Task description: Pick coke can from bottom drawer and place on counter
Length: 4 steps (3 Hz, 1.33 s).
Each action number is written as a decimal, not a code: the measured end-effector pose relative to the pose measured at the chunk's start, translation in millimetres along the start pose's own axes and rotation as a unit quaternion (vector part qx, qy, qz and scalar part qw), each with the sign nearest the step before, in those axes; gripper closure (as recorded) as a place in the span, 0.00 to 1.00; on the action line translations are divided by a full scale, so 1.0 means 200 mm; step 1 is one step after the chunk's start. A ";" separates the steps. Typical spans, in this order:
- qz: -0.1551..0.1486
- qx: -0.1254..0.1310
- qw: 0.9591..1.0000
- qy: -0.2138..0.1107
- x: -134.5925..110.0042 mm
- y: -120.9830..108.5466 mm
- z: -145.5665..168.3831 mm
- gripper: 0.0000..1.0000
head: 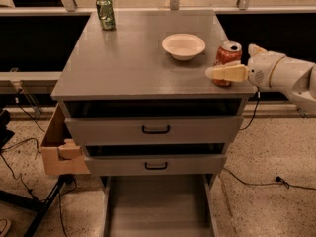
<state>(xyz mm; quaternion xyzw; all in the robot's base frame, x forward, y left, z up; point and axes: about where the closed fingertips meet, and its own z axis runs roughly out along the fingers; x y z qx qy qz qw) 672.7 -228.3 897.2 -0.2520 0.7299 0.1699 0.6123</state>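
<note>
The coke can (228, 55) stands upright on the counter (128, 63) near its right front corner, red-orange with a silver top. My gripper (223, 65) reaches in from the right and straddles the can. Its near finger (224, 73) lies across the can's lower front and juts past its left side. The far finger shows only behind the can's right side. The fingers look open, loose around the can. The bottom drawer (158, 206) is pulled out below, with a bare grey floor.
A white bowl (183, 46) sits on the counter just left of the can. A green can (105, 13) stands at the back left. Two upper drawers with black handles are slightly ajar. A cardboard box (59, 149) hangs at the cabinet's left; cables lie on the floor.
</note>
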 end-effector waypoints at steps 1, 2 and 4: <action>-0.016 -0.030 0.999 0.014 -0.07 -0.01 -0.05 0.00; -0.106 -0.023 0.993 0.046 -0.38 -0.15 -0.31 0.00; -0.268 -0.005 0.946 0.182 -0.64 0.19 -1.16 0.00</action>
